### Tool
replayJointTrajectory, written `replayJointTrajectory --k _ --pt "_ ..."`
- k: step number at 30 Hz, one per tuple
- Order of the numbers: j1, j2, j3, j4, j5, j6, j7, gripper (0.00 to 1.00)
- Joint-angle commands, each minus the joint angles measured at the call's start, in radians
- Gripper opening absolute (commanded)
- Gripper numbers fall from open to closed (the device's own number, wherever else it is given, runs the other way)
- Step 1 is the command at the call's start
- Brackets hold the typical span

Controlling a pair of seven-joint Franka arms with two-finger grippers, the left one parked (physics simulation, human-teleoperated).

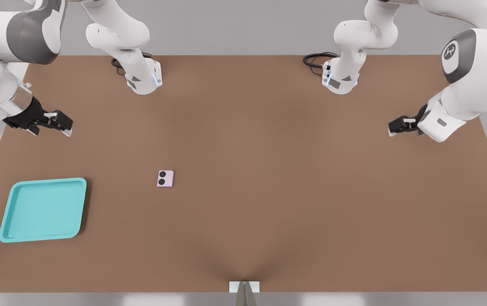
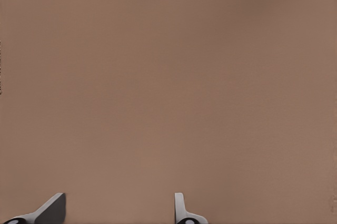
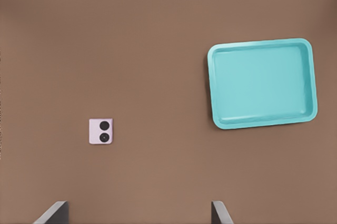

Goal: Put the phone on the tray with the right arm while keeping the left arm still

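Observation:
The pale pink phone [image 1: 165, 178] [image 3: 100, 131] lies flat on the brown table, its two black lenses facing up. The turquoise tray [image 1: 43, 209] [image 3: 263, 83] rests near the table's corner at the front view's left, with nothing in it. My gripper [image 1: 62, 125] [image 3: 138, 213] hovers over the table at the front view's left, behind the tray and well apart from both the tray and the phone. Its fingers stand wide apart and hold nothing. The right arm [image 1: 9, 42] reaches in from the upper left corner of the front view.
Two arm bases [image 1: 143, 78] [image 1: 340, 78] with black cables stand at the table's back edge. The parked arm's gripper [image 1: 402, 125] hangs at the front view's right. A small white and grey mount [image 1: 244, 289] sits at the middle of the front edge.

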Motion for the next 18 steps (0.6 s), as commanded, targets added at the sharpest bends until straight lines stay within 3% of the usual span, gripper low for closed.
replayJointTrajectory --k 1,2,4,7,10,13,15,18 --pt "0.022 0.000 0.007 0.001 -0.004 0.065 0.038 1.00" --pt "0.031 0.021 0.022 0.001 -0.004 0.065 0.040 1.00" --pt "0.050 0.123 0.122 0.047 -0.033 0.089 0.153 1.00" --pt "0.171 0.278 0.133 0.026 -0.075 0.267 0.360 1.00" --pt "0.200 0.397 0.165 -0.032 -0.078 0.419 0.449 1.00" --pt "0.170 0.422 0.182 -0.106 -0.075 0.476 0.487 1.00" --pt "0.171 0.333 0.193 -0.333 -0.072 0.667 0.598 1.00" --pt "0.163 0.333 0.211 -0.396 -0.073 0.707 0.688 1.00"
